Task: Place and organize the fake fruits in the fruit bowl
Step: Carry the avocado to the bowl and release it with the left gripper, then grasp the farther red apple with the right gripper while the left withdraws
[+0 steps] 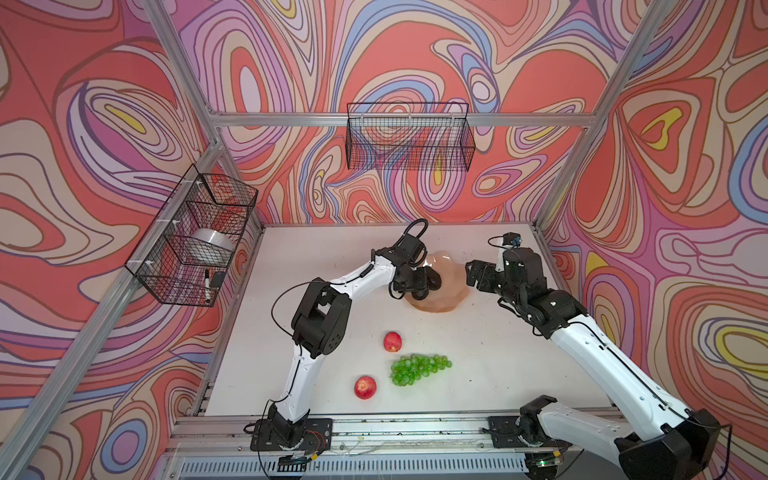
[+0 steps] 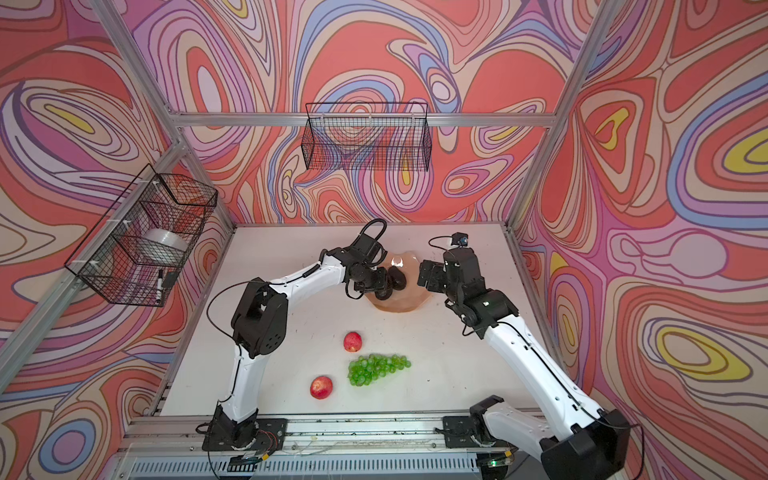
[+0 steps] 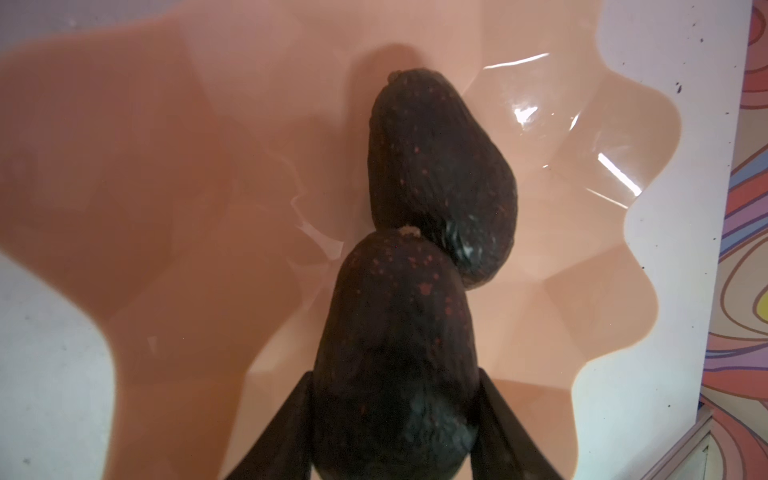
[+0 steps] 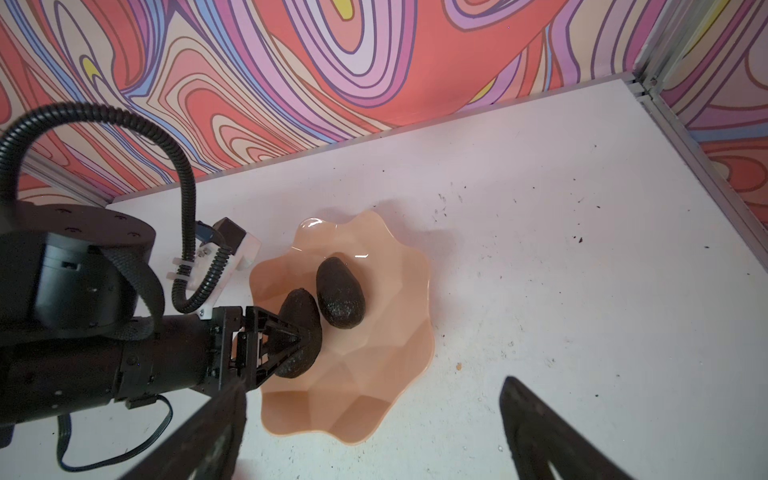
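We log the left gripper (image 3: 394, 372) over the fruit bowl (image 4: 374, 365), jaws grasping one avocado. The held avocado (image 4: 300, 311) sits between the two black fingers (image 3: 282, 428), which press on both its fat flanks in the left wrist view. We cannot tell how firm the grip is, or whether the fruit's underside rests on the bowl floor. Its stem end meets the fat end of the loose avocado (image 4: 340, 293); the right wrist view shows the pair side by side, touching. The loose avocado lies flat inside the bowl, narrow end pointing away from the left gripper.

In both top views the bowl stands on the white table (image 1: 311, 257), in the back half, right of centre, between the two grippers. The right gripper (image 1: 473, 276) has its jaws spread wide and holds nothing; it is just beside the bowl's right rim, and in its own wrist view its fingers (image 4: 540, 436) frame the bowl's edge.

Three fruits are outside the bowl, well apart from it, toward the front of the table:
- The green grapes (image 1: 419, 368) lie on their side.
- The far apple (image 1: 392, 341) is near the bunch's left end, not touching it.
- The near apple (image 1: 365, 387) is left of the bunch, closer to the front edge.

A back wire basket (image 1: 409, 137) hangs on the rear rail. A side wire basket (image 1: 191, 237) on the left frame holds a pale roll (image 1: 214, 245) and a marker (image 1: 206, 284)
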`<state>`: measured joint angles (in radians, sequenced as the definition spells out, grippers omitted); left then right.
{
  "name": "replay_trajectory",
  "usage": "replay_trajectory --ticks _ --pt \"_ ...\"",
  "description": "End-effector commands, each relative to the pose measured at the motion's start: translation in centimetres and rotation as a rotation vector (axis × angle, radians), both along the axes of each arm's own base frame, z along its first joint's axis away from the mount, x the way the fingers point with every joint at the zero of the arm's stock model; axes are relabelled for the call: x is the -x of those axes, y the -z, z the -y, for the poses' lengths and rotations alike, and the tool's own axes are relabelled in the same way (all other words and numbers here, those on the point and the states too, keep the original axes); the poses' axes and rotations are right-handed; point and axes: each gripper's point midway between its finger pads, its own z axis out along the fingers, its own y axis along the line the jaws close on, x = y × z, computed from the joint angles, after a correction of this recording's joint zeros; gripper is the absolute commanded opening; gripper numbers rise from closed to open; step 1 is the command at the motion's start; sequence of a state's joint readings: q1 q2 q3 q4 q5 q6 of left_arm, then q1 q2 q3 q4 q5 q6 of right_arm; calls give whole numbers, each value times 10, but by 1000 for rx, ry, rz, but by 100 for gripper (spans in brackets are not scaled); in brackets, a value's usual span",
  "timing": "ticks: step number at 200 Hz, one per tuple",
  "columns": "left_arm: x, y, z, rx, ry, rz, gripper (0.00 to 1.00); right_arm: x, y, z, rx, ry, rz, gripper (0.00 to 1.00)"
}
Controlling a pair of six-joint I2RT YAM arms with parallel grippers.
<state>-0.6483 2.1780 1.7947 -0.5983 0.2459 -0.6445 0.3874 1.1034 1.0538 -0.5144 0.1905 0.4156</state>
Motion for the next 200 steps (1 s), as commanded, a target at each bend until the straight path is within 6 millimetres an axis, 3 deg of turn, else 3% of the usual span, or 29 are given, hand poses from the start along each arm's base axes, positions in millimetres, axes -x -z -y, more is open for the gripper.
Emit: replay_trajectory --ticks 1,44,63,81,114,136,151,171,200 --pt "-3 -6 5 16 -19 2 59 -1 8 2 15 1 -17 98" --pt "-8 -36 3 39 -29 68 70 -1 14 -5 27 -45 -42 96" --pt "-11 -64 -2 80 -60 143 71 1 17 -21 6 -131 -76 93" --pt "-14 -99 -21 124 -129 260 73 6 22 -39 -23 -206 -115 91" --pt "-7 -152 -92 134 -306 484 77 26 48 -89 28 -316 -194 90" --pt "12 -166 -153 75 -429 597 80 43 72 -130 38 -405 -257 89" --pt "31 -163 -196 9 -515 647 81 54 88 -156 44 -457 -293 89" --pt "58 -145 -246 -49 -619 632 83 68 108 -187 21 -521 -346 89" --pt "94 -118 -292 -99 -722 569 85 81 141 -220 65 -570 -412 89"
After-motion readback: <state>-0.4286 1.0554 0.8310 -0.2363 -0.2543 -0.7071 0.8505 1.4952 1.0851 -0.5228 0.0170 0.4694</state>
